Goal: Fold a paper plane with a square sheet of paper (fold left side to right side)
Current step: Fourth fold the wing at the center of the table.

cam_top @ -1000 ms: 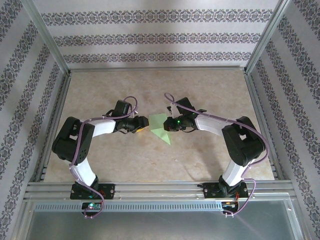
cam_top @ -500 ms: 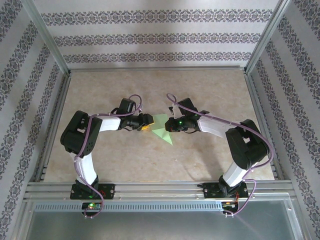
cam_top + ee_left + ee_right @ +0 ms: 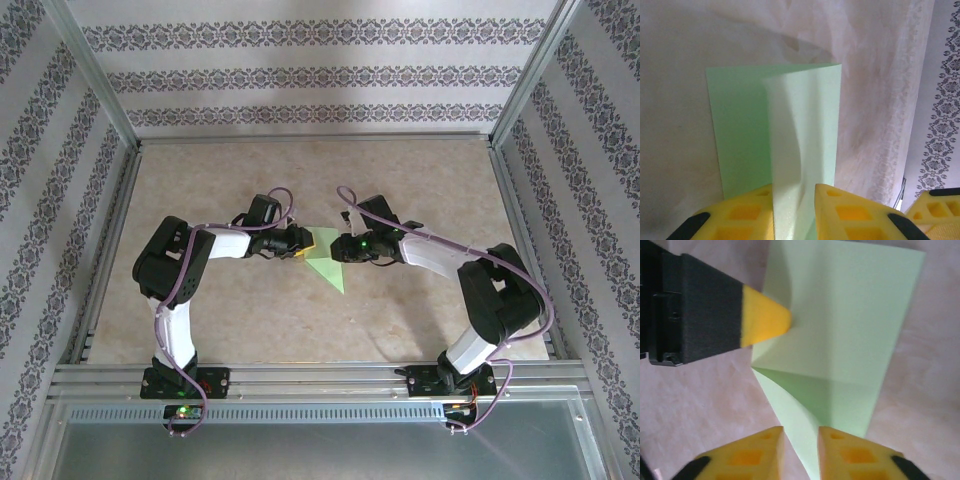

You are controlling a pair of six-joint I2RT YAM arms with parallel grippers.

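The square sheet of paper (image 3: 328, 263) is light green and lies partly folded at the table's middle, its lower corner pointed. In the left wrist view one flap of the sheet (image 3: 802, 130) stands up from the flat part and runs between the yellow fingers of my left gripper (image 3: 794, 192), whose jaws stand narrowly apart around it. My right gripper (image 3: 801, 432) is slightly open, with the sheet (image 3: 850, 325) lying below its fingers. A left fingertip (image 3: 765, 320) touches the sheet's far edge. From above, the left gripper (image 3: 301, 244) and right gripper (image 3: 338, 249) face each other across the paper.
The beige table (image 3: 300, 170) is fenced by metal rails on the left (image 3: 105, 250), right (image 3: 525, 250) and front (image 3: 320, 375). Patterned walls stand behind and at both sides. Bare table lies behind and in front of the paper.
My left arm has reached right to the paper and its jaws have narrowed round the raised flap. My right gripper's jaws have parted from shut.
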